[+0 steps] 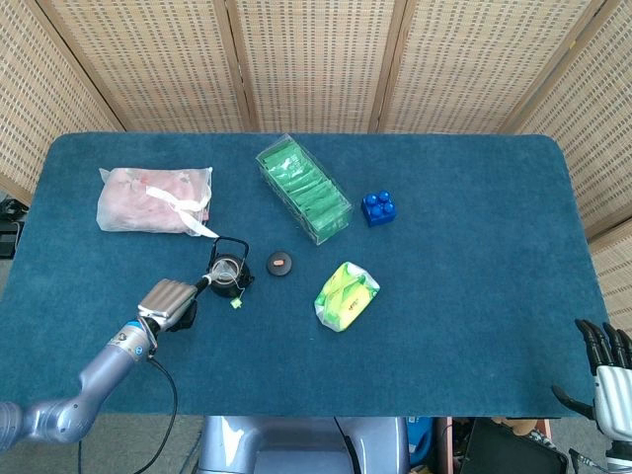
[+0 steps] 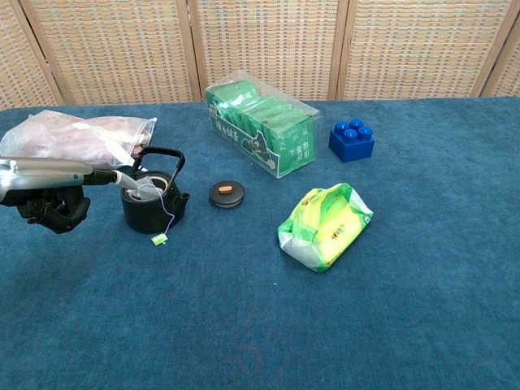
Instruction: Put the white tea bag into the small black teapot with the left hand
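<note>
Bare blue table (image 1: 474,296) is seen right of the small black teapot (image 2: 150,203). The white tea bag (image 2: 148,192) sits inside it (tag dangling outside). The left robot hand (image 2: 49,195), clenched with one finger extended, reaches the rim.

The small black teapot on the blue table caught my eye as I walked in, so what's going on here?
The robot's left hand is beside the small black teapot, one finger stretched to the rim. The white tea bag sits inside the open pot; its string hangs over the side, and the green tag lies on the table. The teapot lid lies just beside the pot. The right hand idles, open, at the table's near right corner.
</note>
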### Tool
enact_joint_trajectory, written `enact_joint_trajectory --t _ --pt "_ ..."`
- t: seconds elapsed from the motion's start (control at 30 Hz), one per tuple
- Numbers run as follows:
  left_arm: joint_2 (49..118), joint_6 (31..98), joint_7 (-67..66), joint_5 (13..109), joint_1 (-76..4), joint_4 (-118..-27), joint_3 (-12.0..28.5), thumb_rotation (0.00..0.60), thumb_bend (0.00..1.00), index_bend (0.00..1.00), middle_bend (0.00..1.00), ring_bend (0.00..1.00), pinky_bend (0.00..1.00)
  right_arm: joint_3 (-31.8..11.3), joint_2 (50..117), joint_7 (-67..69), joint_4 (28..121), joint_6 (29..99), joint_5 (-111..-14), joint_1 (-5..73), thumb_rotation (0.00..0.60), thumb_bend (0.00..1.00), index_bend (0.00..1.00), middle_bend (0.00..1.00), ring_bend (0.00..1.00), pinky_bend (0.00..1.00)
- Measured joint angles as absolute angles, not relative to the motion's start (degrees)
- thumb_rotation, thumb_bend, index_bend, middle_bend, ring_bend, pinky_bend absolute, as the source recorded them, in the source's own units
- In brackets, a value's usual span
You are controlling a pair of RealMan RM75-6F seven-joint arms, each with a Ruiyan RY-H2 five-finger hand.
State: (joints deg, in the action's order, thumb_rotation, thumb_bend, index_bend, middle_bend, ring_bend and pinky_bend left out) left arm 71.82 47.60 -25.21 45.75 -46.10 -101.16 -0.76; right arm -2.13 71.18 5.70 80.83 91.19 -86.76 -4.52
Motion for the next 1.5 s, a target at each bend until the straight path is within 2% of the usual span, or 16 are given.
enact_joint_trajectory --t 0.93,1.27,1.5 --pt "74.56 45.16 -26.32 39.81 -49.99 -97.79 -1.17 0.600 0.98 0.00 0.86 0.77 0.71 -2.07 71.51 6.12 80.38 91.31 -86.68 -4.76 0.600 0.09 0.11 0.20 0.03 0.10" --pt "72.37 52.41 -22.11 46.33 -46.43 -101.28 0.39 0.600 0.98 0.00 0.81 0.73 0.71 -2.15 71.47 6.23 80.42 91.15 -86.80 -4.58 0.600 0.09 0.11 0.20 0.03 0.10" --pt "70.24 60.48 -17.52 55.03 -40.91 -103.90 0.36 0.600 0.98 0.00 0.68 0.61 0.66 -2.26 71.39 6.10 80.46 91.14 -87.05 -4.35 0.600 0.09 0.11 0.20 0.03 0.10"
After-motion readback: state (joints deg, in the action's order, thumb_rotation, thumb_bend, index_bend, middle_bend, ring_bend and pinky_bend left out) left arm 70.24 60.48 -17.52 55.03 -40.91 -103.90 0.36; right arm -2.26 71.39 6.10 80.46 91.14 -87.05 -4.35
